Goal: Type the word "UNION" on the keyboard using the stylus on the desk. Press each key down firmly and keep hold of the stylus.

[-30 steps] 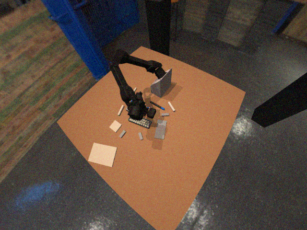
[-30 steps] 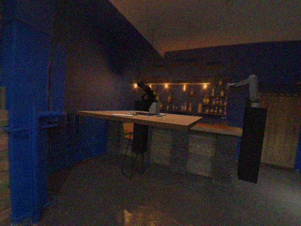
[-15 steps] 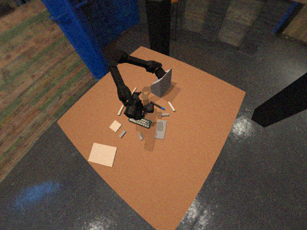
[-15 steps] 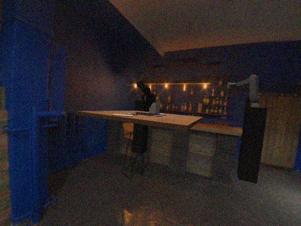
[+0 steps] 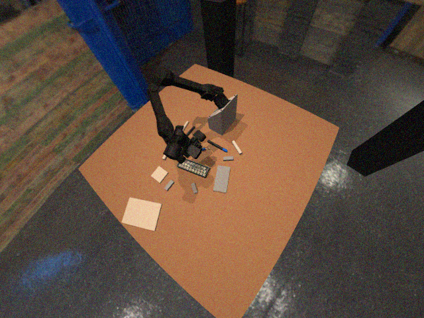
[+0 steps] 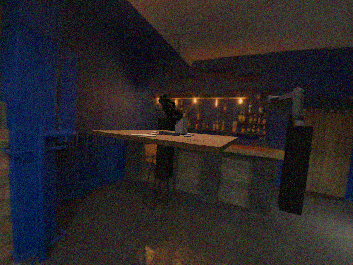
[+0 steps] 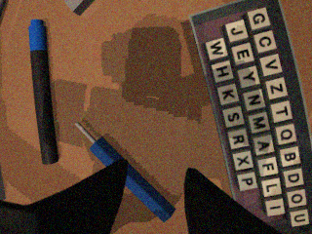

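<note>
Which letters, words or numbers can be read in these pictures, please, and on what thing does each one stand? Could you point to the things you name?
"G C V Z T Q B D O U": outer row of keys, keyboard (image 5: 193,167) (image 7: 196,36).
"J E Y N M A F L I": middle row.
"W H K S R X P": row nearest the stylus (image 7: 133,179).
The mark on the table's (image 5: 260,205) (image 6: 113,133) front part, exterior view, is too blurred to read.

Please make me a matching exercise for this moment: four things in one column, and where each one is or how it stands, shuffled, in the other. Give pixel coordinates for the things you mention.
1. stylus (image 7: 133,179)
2. marker (image 5: 216,146) (image 7: 44,99)
3. gripper (image 7: 156,172)
4. U key (image 7: 299,217)

A. black with a blue end
B. fingers apart, holding nothing
C. directly beside O
D. blue body, thin pale tip

Pairs: 1-D, 2-A, 3-B, 4-C
</note>
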Motion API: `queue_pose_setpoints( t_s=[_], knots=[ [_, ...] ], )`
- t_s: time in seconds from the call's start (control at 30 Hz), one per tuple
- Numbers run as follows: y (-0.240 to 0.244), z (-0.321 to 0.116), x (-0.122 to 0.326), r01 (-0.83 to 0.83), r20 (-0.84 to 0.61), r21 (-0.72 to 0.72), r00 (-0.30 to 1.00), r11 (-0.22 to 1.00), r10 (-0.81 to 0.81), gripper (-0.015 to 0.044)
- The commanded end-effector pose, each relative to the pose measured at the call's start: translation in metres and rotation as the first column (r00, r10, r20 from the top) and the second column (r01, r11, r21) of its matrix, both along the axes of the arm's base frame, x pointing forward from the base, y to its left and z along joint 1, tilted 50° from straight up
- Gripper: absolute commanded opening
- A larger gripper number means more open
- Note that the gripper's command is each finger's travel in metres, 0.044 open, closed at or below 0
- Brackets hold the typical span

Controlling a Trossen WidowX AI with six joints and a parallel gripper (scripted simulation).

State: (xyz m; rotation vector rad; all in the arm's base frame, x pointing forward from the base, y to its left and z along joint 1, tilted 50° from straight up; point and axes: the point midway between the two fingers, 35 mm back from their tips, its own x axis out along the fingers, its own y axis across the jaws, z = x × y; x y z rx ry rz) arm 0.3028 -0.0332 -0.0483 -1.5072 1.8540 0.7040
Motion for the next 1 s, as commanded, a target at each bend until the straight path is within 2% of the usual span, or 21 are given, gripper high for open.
queue_pose_setpoints(
  t_s=[0.0,0.17,0.97],
  knots=[
    [-0.0284,0.0101,-0.0391,-0.358,-0.415,0.393,0.753,0.847,0.510,0.0150],
    [-0.0336,0.0133,-0.0463,-0.433,-0.439,0.527,0.598,0.731,0.671,0.0150],
    [-0.0378,0.0101,-0.0463,-0.435,-0.439,0.531,0.593,0.728,0.675,0.0150]
  ],
)
